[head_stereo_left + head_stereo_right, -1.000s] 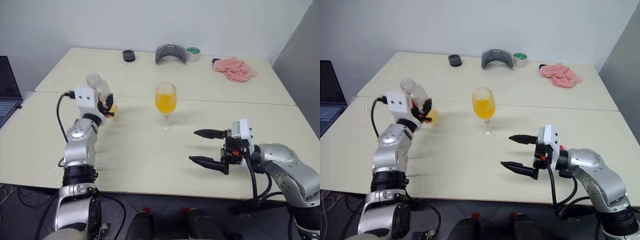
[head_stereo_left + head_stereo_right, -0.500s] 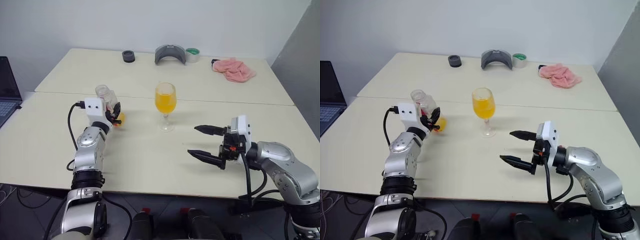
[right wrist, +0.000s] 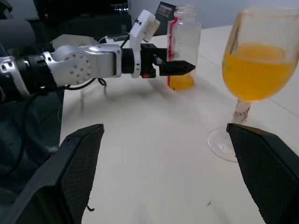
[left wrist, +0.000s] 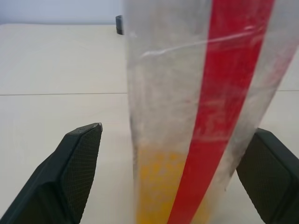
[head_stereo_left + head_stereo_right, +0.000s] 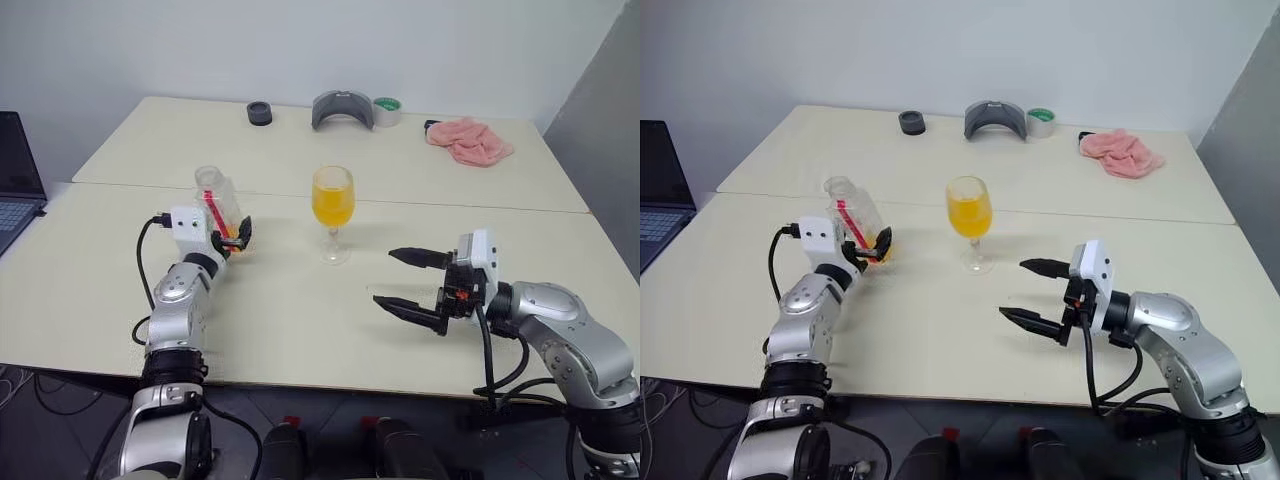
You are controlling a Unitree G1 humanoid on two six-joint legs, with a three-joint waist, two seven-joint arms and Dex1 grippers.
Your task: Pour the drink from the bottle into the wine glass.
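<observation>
Pale cream surface (image 5: 300,330) under a plain wall. Between the spread fingers of the left claw (image 5: 232,238) stands the small clear plastic squarish bottle (image 5: 214,200) with its red label strip, uncapped, a little bright orange drink (image 4: 168,186) left at its bottom; the fingers appear just clear of its sides. Beyond that claw's right finger stands the clear stemmed wine glass (image 5: 332,210), about half full. The right claw (image 5: 410,283) gapes wide, holding nothing. Judged best: draw the left claw straight back without clipping the bottle. No readable writing.
</observation>
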